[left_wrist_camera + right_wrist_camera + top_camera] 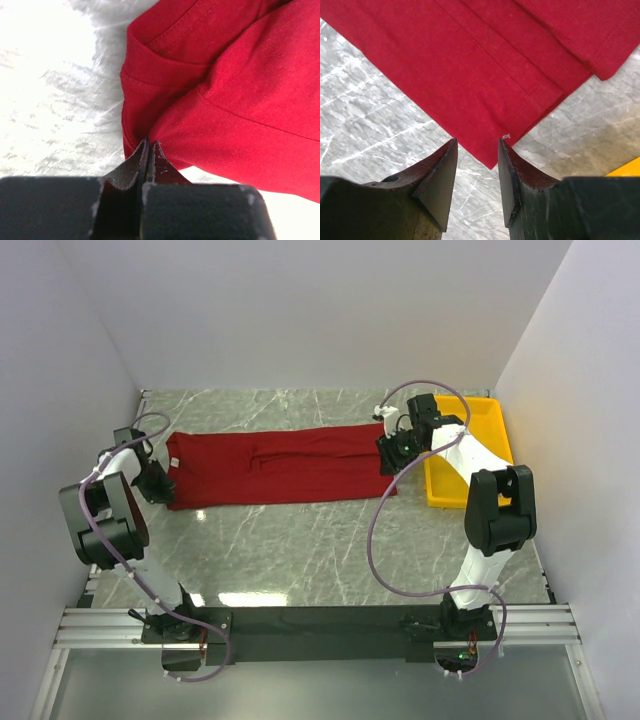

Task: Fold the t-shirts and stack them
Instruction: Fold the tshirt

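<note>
1. the left jaws, nearest in the left wrist view, are pressed together, and the edge of the t-shirt [225, 100] goes in between their tips, so they pinch the cloth there.
2. around this grip the dark red cloth is bunched in a few soft folds, with one stitched hem running across the upper part of the view.
3. the right jaws are spread, and one corner of the t-shirt points into the gap between the two tips. i cannot tell if the tips touch the cloth.
4. a small white thread [506, 135] sticks out at this corner, just beside the right-hand tip.
5. under both the jaws is the grey marble counter [300, 550].
6. from above, the t-shirt lies as one long flat band across the far half of the counter, from left to right. the left jaws are at its left end and the right jaws are at its right end.
7. a yellow tray [490, 420] stands just beside the right end of the t-shirt, at the far right of the counter, and the right arm [495, 505] reaches over a part of it.
8. the left arm [105, 515] bends along the left wall, and purple cables [375, 540] hang in loops from both arms.
</note>
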`<act>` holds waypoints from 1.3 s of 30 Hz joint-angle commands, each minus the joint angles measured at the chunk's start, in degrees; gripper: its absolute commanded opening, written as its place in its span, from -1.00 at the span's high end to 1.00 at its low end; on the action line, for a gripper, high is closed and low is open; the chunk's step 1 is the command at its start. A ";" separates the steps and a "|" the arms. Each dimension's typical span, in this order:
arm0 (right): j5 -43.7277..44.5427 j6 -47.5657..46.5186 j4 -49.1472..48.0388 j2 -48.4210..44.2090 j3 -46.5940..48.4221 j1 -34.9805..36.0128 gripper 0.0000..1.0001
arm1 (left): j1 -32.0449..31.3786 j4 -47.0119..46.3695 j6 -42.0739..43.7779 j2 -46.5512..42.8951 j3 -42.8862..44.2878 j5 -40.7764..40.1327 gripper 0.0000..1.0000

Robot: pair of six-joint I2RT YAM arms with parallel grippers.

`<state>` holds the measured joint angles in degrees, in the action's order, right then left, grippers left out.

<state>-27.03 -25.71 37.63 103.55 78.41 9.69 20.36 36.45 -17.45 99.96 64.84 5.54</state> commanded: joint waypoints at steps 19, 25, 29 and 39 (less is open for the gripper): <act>-5.66 -13.13 2.62 8.86 19.57 -0.64 0.07 | 4.34 3.72 -6.10 -11.96 3.01 -5.11 -0.13; -7.86 -11.91 2.63 10.80 22.93 -0.03 0.06 | 4.25 -5.84 -9.70 -10.78 6.34 5.69 -0.28; -9.36 -9.54 0.88 9.40 20.13 0.06 0.06 | 4.07 -9.80 -14.61 0.47 13.28 11.15 -0.21; -10.24 -7.16 -2.21 4.82 12.03 0.06 0.06 | 0.91 -5.78 -16.21 20.96 32.62 11.78 -0.07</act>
<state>-35.79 -34.09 37.63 113.08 91.53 9.50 22.24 29.41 -32.69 120.90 91.55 16.64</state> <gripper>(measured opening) 0.470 0.541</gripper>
